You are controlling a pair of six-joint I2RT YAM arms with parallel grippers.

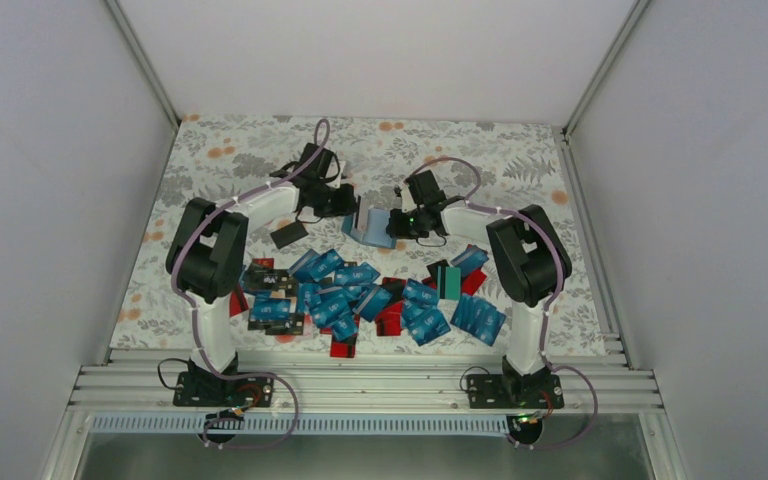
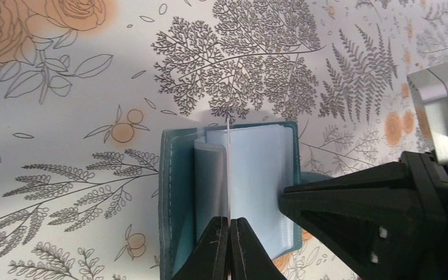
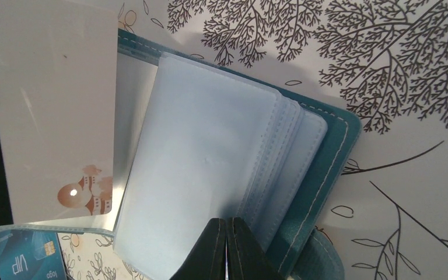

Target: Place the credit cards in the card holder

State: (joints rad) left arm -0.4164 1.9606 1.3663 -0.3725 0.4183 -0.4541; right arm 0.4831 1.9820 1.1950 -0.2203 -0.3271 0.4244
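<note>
Two arms met over the card holder (image 1: 368, 228), which lay opened on the floral counter (image 1: 260, 150), past the far edge of the card heap and between the two tools. Its teal cover was flat on the cloth, and its pale clear sleeves were fanned upward.

The left tool (image 2: 228, 224) was clenched on a white card (image 3: 52, 111), grasping it by the near edge. The left wrist view showed that card edge-on as a thin line standing over the sleeves. The right wrist view showed its blank face, with a small brown picture in one corner, at the holder's open side.

The right tool (image 3: 226, 224) was clenched too, its closed tip resting against the top sleeve. I could not tell whether it pinched a sleeve or only pressed on it.

Nearer the arm bases, the credit cards (image 1: 360, 295) lay scattered and overlapping, mostly blue, with some red and black. A teal-green card (image 1: 448, 280) sat at the heap's right, and a lone black card (image 1: 288, 235) lay near the left arm.
</note>
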